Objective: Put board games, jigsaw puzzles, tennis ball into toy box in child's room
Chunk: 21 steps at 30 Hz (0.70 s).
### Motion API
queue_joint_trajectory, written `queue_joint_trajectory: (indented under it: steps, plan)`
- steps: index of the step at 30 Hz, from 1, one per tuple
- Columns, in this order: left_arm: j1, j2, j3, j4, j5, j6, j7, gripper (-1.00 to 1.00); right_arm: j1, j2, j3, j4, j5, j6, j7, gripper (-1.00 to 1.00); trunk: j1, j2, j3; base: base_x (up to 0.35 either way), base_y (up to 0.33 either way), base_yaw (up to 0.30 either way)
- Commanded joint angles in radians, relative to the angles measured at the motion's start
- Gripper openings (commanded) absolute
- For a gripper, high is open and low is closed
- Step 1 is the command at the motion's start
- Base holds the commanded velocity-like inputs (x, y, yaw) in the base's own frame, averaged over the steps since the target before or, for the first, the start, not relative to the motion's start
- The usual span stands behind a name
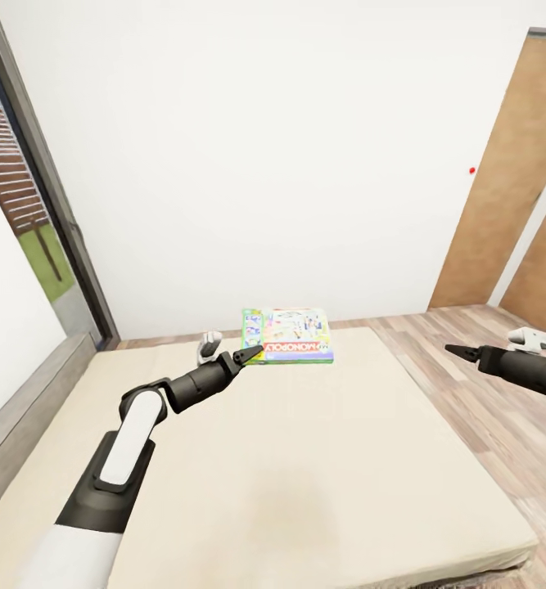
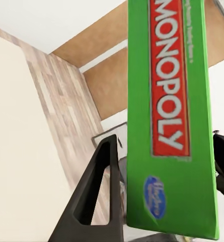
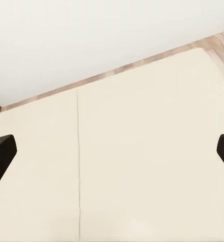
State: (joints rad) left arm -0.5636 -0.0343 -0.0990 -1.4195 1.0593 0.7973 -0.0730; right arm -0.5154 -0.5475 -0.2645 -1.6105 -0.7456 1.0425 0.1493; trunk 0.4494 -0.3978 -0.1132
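- Nearest, across the near half of the bed [image 1: 322, 483]: bare beige sheet, nothing lying there to snag a lift.
- At mid-bed, left: left gripper [image 1: 248, 354] stretched forward, clamped on the near edge of the Monopoly box [image 1: 289, 335]; in the left wrist view the green spine [image 2: 169, 121] sits between the dark fingers [image 2: 99, 196], gripped by the thin side, probably because a flat box offers little else to pinch.
- Box looks lifted at the far part of the bed, roughly level, printed lid up; whether its far edge touches the sheet cannot be told.
- Out right, over the wood-plank floor [image 1: 502, 409] beside the bed: right gripper [image 1: 457, 350] empty; right wrist view has its tips [image 3: 1, 154] spread wide over plain sheet, so released and holding nothing.
- Farther off: white wall [image 1: 264, 164], dark-framed window [image 1: 43, 204] far left, wooden door panel [image 1: 510, 180] far right.
- Likely next: swing round toward the toy box, minding the free arm on the right.
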Motion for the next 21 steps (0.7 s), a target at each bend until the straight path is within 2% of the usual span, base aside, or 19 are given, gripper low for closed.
queue_joint_trajectory:
  steps: [1, 5, 7, 9, 11, 12, 14, 15, 17, 18, 21]
  plan:
    - [0.001, -0.001, 0.019, 0.0, -0.002, 0.007, -0.005, -1.0, -0.001, 0.0, 0.001, 0.0, 0.009, 0.005, 0.01, 1.0, 0.001, -0.002, -0.002, 0.0, 0.0, -0.268]
    - [0.006, -0.001, 0.051, -0.002, 0.0, 0.012, -0.005, -1.0, -0.009, 0.009, 0.005, 0.016, 0.008, 0.005, 0.006, 1.0, 0.001, -0.002, -0.002, 0.0, 0.0, -0.274]
    - [0.01, -0.001, 0.065, -0.005, 0.0, 0.013, -0.005, -1.0, -0.014, 0.037, 0.014, 0.049, 0.01, 0.005, 0.003, 1.0, 0.001, -0.002, -0.002, 0.0, 0.0, -0.279]
    - [0.013, 0.0, 0.078, -0.01, 0.0, 0.015, -0.003, -1.0, -0.017, 0.09, 0.033, 0.096, 0.015, 0.005, -0.002, 1.0, 0.001, -0.002, -0.002, 0.0, 0.0, -0.281]
    - [0.014, 0.0, 0.092, -0.017, -0.001, 0.015, -0.002, -1.0, -0.019, 0.156, 0.065, 0.162, 0.027, 0.005, -0.021, 1.0, 0.001, -0.002, -0.002, 0.0, 0.0, -0.283]
    - [0.016, 0.0, 0.107, -0.031, -0.001, 0.017, 0.0, -1.0, -0.022, 0.245, 0.116, 0.281, 0.078, 0.005, -0.085, 1.0, 0.001, -0.002, -0.002, 0.0, 0.0, -0.286]
    - [0.016, 0.001, 0.113, -0.039, -0.001, 0.018, 0.001, -1.0, -0.023, 0.286, 0.141, 0.34, 0.122, -0.014, -0.127, 1.0, 0.001, -0.002, -0.002, 0.0, 0.0, -0.287]
    - [0.017, 0.003, 0.117, -0.045, -0.001, 0.019, 0.003, -1.0, -0.025, 0.312, 0.157, 0.376, 0.157, -0.04, -0.154, 1.0, 0.001, -0.002, -0.002, 0.0, 0.0, -0.288]
    - [0.017, 0.006, 0.119, -0.048, -0.002, 0.019, 0.004, -1.0, -0.025, 0.329, 0.167, 0.399, 0.179, -0.058, -0.172, 1.0, 0.001, -0.002, -0.002, 0.0, 0.0, -0.289]
    - [0.014, 0.012, 0.123, -0.052, -0.002, 0.02, 0.005, -1.0, -0.028, 0.34, 0.175, 0.41, 0.204, -0.075, -0.192, 1.0, 0.001, -0.002, -0.002, 0.0, 0.0, -0.289]
    - [0.009, 0.016, 0.124, -0.054, -0.004, 0.02, 0.011, -1.0, -0.032, 0.343, 0.173, 0.378, 0.216, -0.083, -0.202, 1.0, 0.001, -0.002, -0.002, 0.0, 0.0, -0.29]
